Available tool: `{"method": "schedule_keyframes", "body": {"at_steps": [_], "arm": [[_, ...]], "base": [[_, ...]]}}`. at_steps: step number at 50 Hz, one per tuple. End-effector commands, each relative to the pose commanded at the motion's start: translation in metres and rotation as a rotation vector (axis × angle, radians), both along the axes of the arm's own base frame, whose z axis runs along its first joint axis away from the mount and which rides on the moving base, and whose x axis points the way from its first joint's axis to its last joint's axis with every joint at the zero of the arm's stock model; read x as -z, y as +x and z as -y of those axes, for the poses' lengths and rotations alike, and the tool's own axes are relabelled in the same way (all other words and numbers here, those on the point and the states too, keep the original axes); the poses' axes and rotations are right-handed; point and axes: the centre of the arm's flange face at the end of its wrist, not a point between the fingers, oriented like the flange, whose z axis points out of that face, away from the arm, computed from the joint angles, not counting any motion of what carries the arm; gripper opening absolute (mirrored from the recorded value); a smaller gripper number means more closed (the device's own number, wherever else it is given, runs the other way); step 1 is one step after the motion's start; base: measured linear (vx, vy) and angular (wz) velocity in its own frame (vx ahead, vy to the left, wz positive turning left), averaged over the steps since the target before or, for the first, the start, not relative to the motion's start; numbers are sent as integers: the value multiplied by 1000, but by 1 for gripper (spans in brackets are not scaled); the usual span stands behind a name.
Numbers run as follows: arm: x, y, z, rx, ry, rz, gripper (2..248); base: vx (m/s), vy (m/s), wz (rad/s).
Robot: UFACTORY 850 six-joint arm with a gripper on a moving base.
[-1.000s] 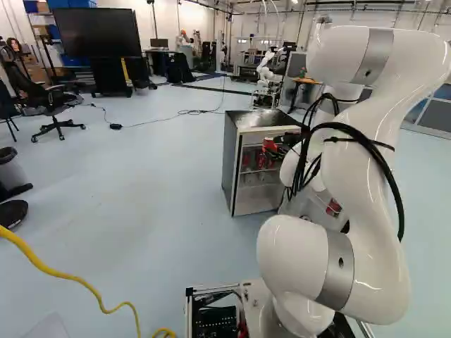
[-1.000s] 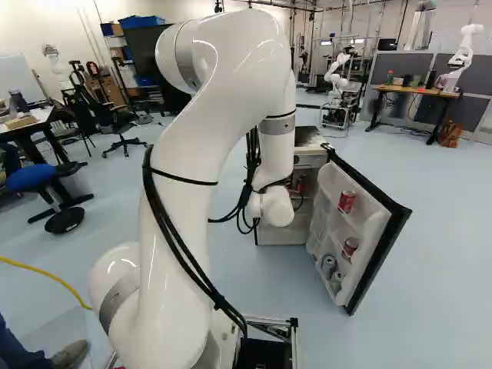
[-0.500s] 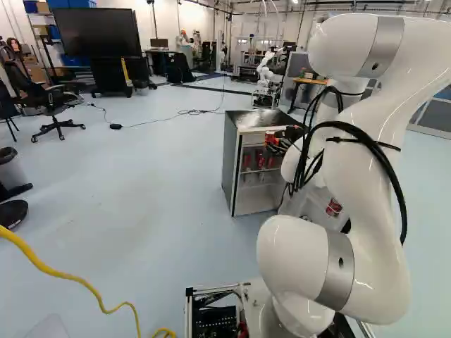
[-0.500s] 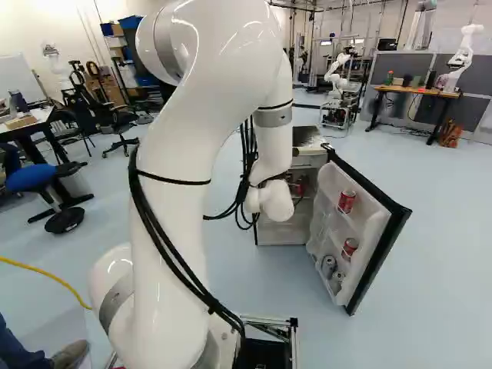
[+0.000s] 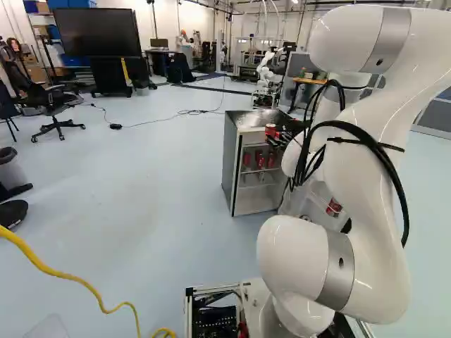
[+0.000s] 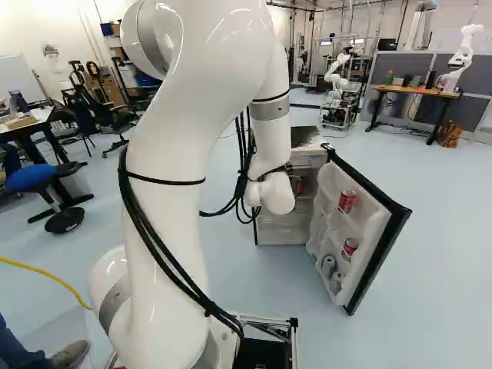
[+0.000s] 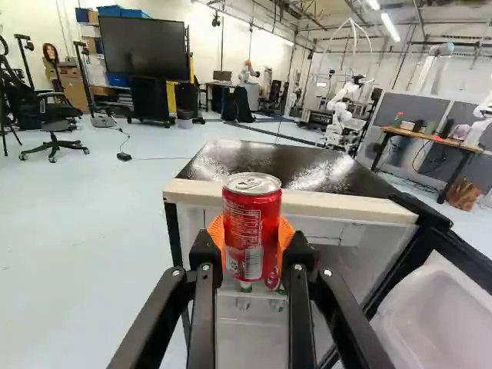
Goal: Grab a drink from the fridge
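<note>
Free passage left of the fridge (image 5: 233, 158), door (image 6: 369, 227) obstacle at right

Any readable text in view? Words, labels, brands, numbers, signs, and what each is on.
None I can quote.
Red can in the claw: rows of pale print and a barcode, too small to read.
Red door cans: pale marks, too small.
Fridge shelf cans: too blurred.
Big screen: dark, no text I can make out.

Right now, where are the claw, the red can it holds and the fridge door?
Claw (image 7: 251, 243): wrist view, midway between fingertips.
Red can (image 7: 252, 223): wrist view, its side.
Fridge door (image 6: 373, 231): right base view, inner face.
</note>
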Motion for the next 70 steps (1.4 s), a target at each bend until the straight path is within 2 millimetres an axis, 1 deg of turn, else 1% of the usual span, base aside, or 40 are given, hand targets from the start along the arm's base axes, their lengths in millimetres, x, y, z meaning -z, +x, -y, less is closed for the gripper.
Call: {"method": "schedule_keyframes", "body": {"at_steps": [24,70], "arm": [[-21,35,5,-25,-37,66,88],[-12,114,9,-67,-62,128,88]], "base": [[0,0,0],[0,0,0]]}}
